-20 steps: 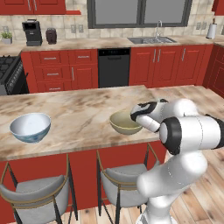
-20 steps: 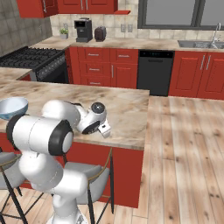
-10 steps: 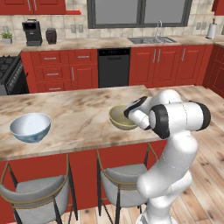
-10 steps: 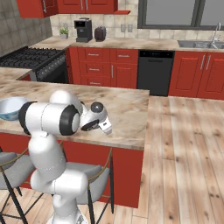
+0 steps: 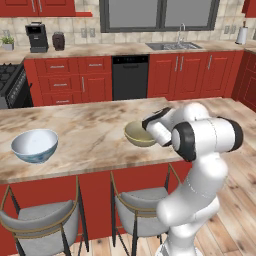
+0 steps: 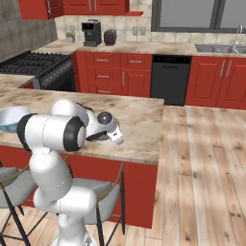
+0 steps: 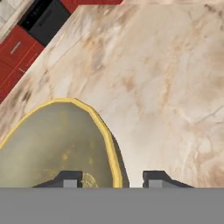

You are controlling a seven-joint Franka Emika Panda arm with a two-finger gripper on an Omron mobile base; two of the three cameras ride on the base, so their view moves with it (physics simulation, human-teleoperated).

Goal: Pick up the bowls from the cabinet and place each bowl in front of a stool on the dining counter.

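Olive bowl: the round, deep olive-tan bowl with the yellowish rim (image 5: 139, 134) is seen resting on the beige-brown veined marble table (image 5: 85, 125), above the right grey-cushioned metal stool (image 5: 137, 212), which is judged to be its intended place.
White bowl: the round white bowl with blue patterning outside (image 5: 35, 145) is set on the same table, well apart to the left, above the other stool (image 5: 42, 225); this one is judged already delivered.
Gripper: the two-finger gripper (image 7: 111, 178) is held astride the olive bowl's rim, one fingertip (image 7: 70, 178) inside and one outside on the marble; the fingers are spread apart, and contact with the rim cannot be confirmed.
Reason for the pose: a rim pinch suits a deep bowl.
Stage: release of the second bowl is judged to be in hand.
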